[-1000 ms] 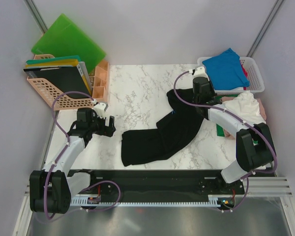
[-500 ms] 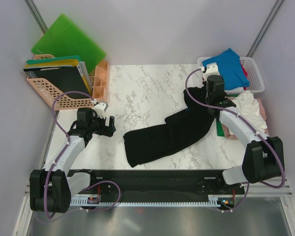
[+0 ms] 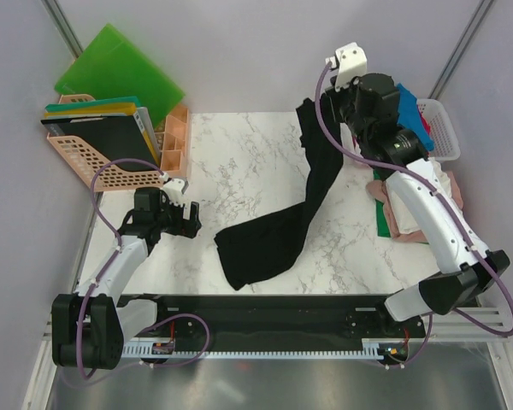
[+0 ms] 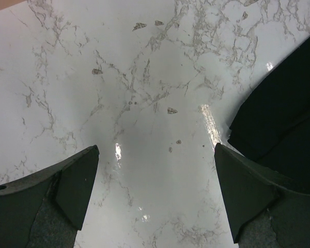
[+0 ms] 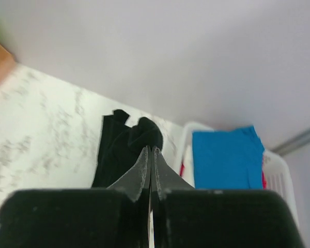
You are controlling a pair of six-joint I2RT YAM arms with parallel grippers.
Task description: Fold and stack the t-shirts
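my right gripper (image 5: 151, 150), shut on the black t-shirt (image 3: 269, 243), held its limp, light cloth up at 1 o'clock, tail pooled near 6, so i judged the lower hem the best hold for my wide-open left gripper (image 4: 156, 149) at 9 o'clock.

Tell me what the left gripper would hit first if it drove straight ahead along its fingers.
Most likely the bare marble table. In the wrist view the open left gripper frames only tabletop, and the black t-shirt lies off to one side, beyond one finger. Depth is unclear.
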